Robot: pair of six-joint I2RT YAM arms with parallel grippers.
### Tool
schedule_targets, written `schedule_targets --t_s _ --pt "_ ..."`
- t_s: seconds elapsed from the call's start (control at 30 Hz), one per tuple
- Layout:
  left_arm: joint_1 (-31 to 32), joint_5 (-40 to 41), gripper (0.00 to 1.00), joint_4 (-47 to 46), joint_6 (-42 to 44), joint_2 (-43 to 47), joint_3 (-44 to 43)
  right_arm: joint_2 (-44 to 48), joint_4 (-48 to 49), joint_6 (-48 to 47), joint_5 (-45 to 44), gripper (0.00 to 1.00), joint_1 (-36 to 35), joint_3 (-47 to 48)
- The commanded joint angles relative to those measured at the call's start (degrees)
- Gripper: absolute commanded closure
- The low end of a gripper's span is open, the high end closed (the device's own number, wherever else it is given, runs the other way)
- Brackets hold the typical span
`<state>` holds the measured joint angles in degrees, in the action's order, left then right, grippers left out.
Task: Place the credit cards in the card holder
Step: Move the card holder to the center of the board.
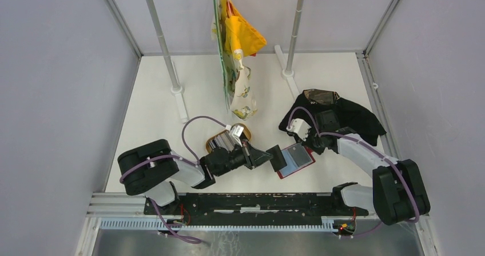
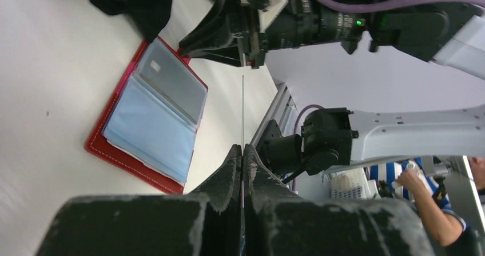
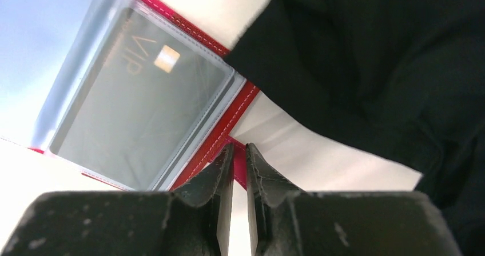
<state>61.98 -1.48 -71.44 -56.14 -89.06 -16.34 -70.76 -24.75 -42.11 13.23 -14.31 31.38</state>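
Note:
The red card holder [image 1: 303, 166] lies open on the table, its clear sleeves up. One sleeve holds a grey card [image 3: 143, 113] marked VIP, and a pale blue leaf [image 2: 148, 130] lies beside it. My left gripper [image 1: 269, 156] is shut on a dark credit card [image 1: 278, 158], which shows edge-on as a thin line [image 2: 243, 107] in the left wrist view. The card hovers just left of the holder [image 2: 97, 144]. My right gripper [image 1: 313, 147] is at the holder's far right edge, jaws closed to a narrow gap on its red tab [image 3: 239, 164].
A tan oval tray [image 1: 214, 136] with more cards [image 1: 222, 143] sits behind my left wrist. A black cloth [image 1: 349, 113] lies at the right, close behind my right gripper. A rack with two posts [image 1: 166, 50] holds hanging yellow and patterned bags [image 1: 240, 44] at the back.

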Motion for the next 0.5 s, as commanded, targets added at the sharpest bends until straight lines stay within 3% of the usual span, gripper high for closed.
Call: schedule_targets --t_s 0.0,0.3,0.47 --pt "2.66 12.07 0.98 3.09 -7.37 -1.80 -2.53 -1.92 -3.97 0.67 5.24 0.81 -3.53 0.75" --pt "7.67 25.43 0.98 26.13 -10.25 1.44 -8.91 -1.88 -10.07 -5.72 13.80 0.81 -7.81 2.58" --pt "8.22 26.35 0.98 31.58 -9.83 3.49 -9.55 -0.73 -10.62 -5.50 15.09 0.80 -8.89 3.42"
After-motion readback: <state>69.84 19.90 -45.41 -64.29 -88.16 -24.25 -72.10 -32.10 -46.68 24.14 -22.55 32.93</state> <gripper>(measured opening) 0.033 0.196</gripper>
